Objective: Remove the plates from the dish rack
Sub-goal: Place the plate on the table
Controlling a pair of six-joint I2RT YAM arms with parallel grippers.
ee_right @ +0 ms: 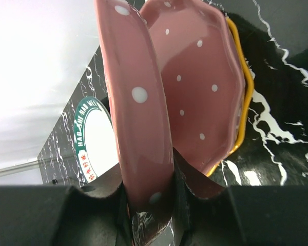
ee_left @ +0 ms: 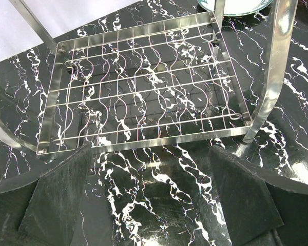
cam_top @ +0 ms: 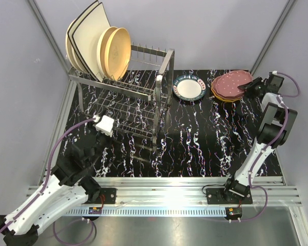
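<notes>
The dish rack (cam_top: 163,77) stands at the back left. Its upper tier holds cream square plates (cam_top: 87,38) with dark edges and cream-yellow round plates (cam_top: 115,51). My left gripper (cam_top: 107,128) hangs open at the rack's front, over the marble top; in the left wrist view its gripper (ee_left: 149,200) is empty, facing the bare lower tier (ee_left: 159,137). My right gripper (cam_top: 249,88) is shut on the rim of a maroon dotted plate (ee_right: 136,102), held above a second maroon plate (ee_right: 205,87) and an orange plate (ee_right: 245,97) in the stack (cam_top: 231,84).
A white plate with a dark patterned rim (cam_top: 189,87) lies on the black marbled table (cam_top: 205,138) between the rack and the maroon stack; its green lettered rim (ee_right: 82,138) shows left of my right fingers. Grey walls close in on three sides.
</notes>
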